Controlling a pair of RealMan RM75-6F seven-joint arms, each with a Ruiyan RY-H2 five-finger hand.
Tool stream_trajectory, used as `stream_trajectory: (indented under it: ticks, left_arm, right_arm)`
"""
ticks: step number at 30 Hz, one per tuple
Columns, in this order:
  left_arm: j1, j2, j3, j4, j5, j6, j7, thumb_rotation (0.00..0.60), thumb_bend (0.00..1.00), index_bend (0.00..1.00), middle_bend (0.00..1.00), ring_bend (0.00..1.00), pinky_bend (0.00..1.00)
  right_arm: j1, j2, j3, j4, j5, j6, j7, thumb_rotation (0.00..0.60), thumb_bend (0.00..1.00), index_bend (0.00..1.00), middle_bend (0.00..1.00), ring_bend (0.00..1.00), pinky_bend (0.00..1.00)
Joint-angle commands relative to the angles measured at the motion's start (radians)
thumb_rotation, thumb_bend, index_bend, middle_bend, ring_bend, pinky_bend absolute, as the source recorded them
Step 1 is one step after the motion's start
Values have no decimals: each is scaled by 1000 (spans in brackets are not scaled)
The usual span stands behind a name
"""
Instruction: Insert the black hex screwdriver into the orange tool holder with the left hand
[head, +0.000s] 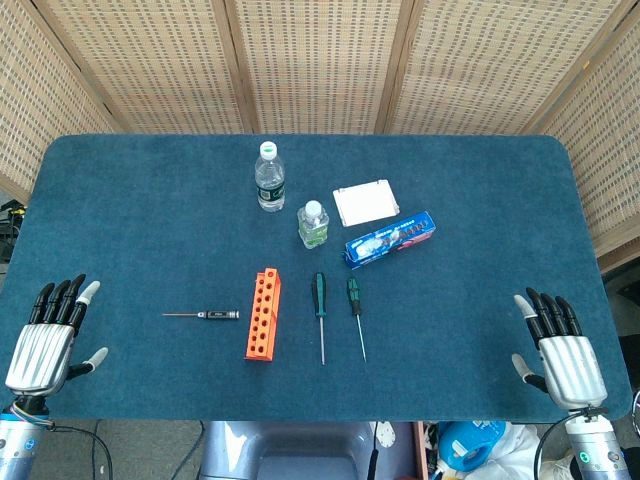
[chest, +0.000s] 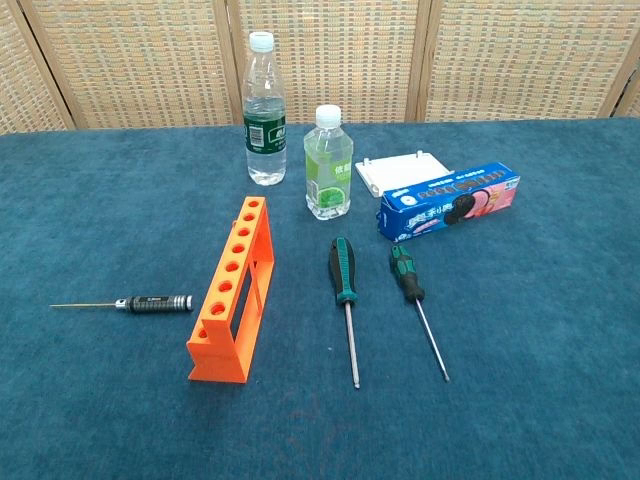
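the black hex screwdriver (chest: 158, 303) lies flat just left of the orange tool holder (chest: 232, 293), looking light, stiff and thin, best pinched by its knurled handle, while the left hand (head: 50, 335) and right hand (head: 560, 345) hover empty, fingers apart.

Desk (head: 120, 200) seen steeply from above by head view, low and nearer by chest view, middle of desk shared.

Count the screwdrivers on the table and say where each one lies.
3. The black hex screwdriver lies left of the orange tool holder. Two green-handled screwdrivers lie right of it: the longer one nearer the holder, the shorter one farther right. None seem hidden.
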Motion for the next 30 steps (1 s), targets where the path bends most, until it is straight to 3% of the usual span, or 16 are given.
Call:
stream_trajectory:
  ticks: [1,30]
  left_arm:
    - [0,0,0,-1,0,0,0,600,170,60,0,0,0]
    - [-7,3,5,-4,9,-11,-19,600,170,60,0,0,0]
  right_arm:
    - [0,0,-1,-1,-1,0,-2,600,281,0,0,0,0]
    - [0,3,0,-4,8,-8,1,600,281,0,0,0,0]
